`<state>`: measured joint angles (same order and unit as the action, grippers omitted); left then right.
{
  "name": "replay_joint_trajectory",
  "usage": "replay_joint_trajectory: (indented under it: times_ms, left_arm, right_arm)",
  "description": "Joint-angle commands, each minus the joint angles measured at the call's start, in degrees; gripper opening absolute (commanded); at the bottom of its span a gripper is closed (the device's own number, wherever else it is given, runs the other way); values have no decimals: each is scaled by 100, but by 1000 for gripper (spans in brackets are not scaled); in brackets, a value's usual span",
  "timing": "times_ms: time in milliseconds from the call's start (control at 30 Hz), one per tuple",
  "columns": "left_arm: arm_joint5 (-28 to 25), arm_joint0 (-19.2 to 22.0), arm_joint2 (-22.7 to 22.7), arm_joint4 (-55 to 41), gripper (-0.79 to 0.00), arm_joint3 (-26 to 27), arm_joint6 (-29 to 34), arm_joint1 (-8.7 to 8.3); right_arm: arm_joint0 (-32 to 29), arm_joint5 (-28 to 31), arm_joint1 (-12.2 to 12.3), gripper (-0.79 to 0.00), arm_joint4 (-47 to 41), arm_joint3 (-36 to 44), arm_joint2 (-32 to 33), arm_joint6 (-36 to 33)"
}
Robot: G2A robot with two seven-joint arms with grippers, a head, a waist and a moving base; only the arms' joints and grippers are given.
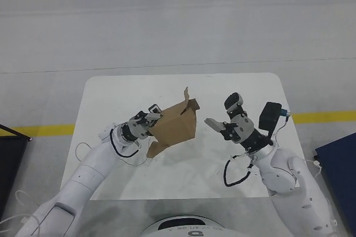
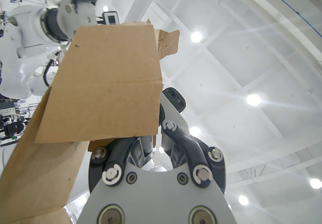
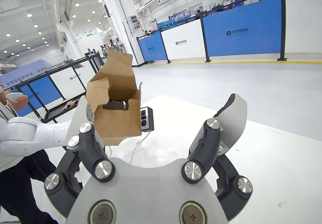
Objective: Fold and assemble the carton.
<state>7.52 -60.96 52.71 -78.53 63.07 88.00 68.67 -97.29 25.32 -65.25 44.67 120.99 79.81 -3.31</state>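
Carton (image 1: 175, 123), brown cardboard with loose flaps, is held up over the middle of the white surface (image 1: 243, 89), its open end turned toward 3 o'clock in the top view. The left claw (image 1: 153, 118), at the carton's 9 o'clock, is clamped on one wall. The right claw (image 1: 223, 114), at its 3 o'clock, is spread wide, clear of the carton and holding nothing.

A white table (image 1: 118, 101) stands on grey floor (image 1: 166, 35) crossed by a yellow line (image 1: 47, 129), blue partitions (image 3: 241, 36) beyond.
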Motion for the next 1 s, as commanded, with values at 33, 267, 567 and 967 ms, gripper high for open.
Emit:
replay_joint_trajectory:
  times_ms: [33, 267, 567, 967]
  left_arm:
    - [-36, 10, -28, -7, -785, -1, 0, -4]
    - [-143, 41, -30, 56, -785, -26, 0, -43]
    - [-210, -6, -35, 61, -785, 40, 0, -105]
    - [-252, -38, -92, 40, -785, 144, 0, -170]
  right_arm:
    - [132, -236, -3, 0, 327, 63, -97, -284]
    - [415, -538, -20, 0, 1179, 108, -526, -840]
    - [523, -681, -69, 0, 249, -99, -499, -475]
    - [640, -1281, -96, 0, 1118, -299, -742, -789]
